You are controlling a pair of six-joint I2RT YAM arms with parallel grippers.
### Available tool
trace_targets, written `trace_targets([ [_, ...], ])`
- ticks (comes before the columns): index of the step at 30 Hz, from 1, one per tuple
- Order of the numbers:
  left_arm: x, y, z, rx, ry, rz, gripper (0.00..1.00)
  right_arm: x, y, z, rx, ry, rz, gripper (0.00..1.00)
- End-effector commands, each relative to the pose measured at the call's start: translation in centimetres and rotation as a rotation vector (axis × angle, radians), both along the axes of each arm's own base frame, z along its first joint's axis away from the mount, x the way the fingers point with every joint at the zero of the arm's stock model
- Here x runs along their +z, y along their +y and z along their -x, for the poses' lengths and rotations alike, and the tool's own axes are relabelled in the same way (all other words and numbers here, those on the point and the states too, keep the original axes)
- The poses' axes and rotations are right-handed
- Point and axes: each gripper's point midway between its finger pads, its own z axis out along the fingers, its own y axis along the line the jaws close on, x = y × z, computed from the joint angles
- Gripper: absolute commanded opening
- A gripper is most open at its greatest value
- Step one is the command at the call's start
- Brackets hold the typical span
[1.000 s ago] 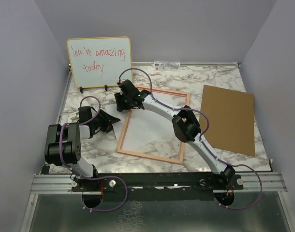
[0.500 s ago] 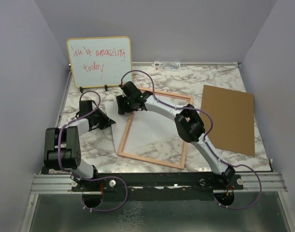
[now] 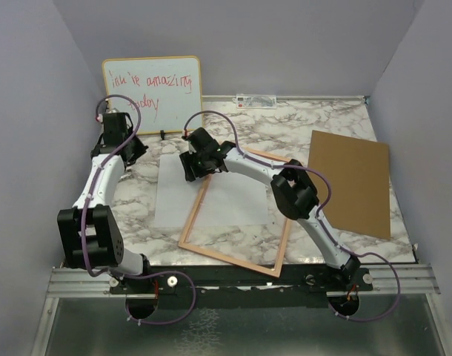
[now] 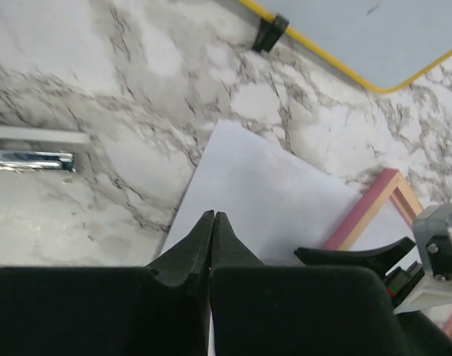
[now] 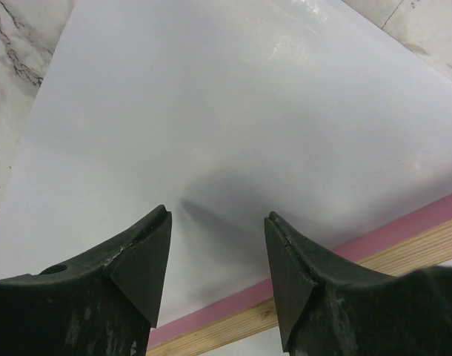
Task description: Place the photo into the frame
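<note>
The large paper photo [image 3: 178, 194] lies blank white side up on the marble table [image 3: 137, 204], half within the thin pinkish light-wood frame [image 3: 226, 256]. The frame's left rail crosses over the sheet, so I'd say it still needs squaring up. The right gripper [image 5: 215, 215] hovers just above the sheet beside that rail, fingers apart, holding nothing. The left gripper [image 4: 213, 216] is pinched together and empty, off past the sheet's far-left corner.

Whiteboard [image 3: 152, 95] close behind left hand [image 4: 213, 216].

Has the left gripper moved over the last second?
Yes. In the top view the left gripper has swung away from the frame, back towards the whiteboard.
</note>
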Motion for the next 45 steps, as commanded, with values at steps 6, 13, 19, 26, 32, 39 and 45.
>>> trace_targets([
  [6,3.8,2.7,0.4,-0.031,0.031,-0.184,0.00,-1.9,-2.9,-0.4,-0.015,0.070,0.102,0.60],
  [13,-4.9,-2.3,3.4,-0.175,0.198,0.067,0.53,-3.5,-2.5,0.9,0.005,0.142,0.082,0.61],
  [19,-8.6,-3.2,3.7,-0.223,0.228,0.112,0.65,-4.8,-2.3,1.5,0.006,0.185,0.082,0.60],
  [26,-11.6,-3.4,2.8,-0.219,0.239,0.135,0.68,-5.9,-2.5,2.0,0.006,0.214,0.088,0.60],
  [32,-13.6,-3.9,3.0,-0.266,0.248,0.150,0.68,-6.6,-2.7,2.3,0.007,0.227,0.099,0.60],
  [39,-13.8,-9.5,5.0,-0.393,0.274,0.530,0.66,-7.1,-2.7,2.6,0.016,0.247,0.095,0.60],
  [45,-11.3,-11.1,4.8,-0.377,0.220,0.714,0.66,-7.4,-2.6,2.7,0.017,0.252,0.095,0.60],
])
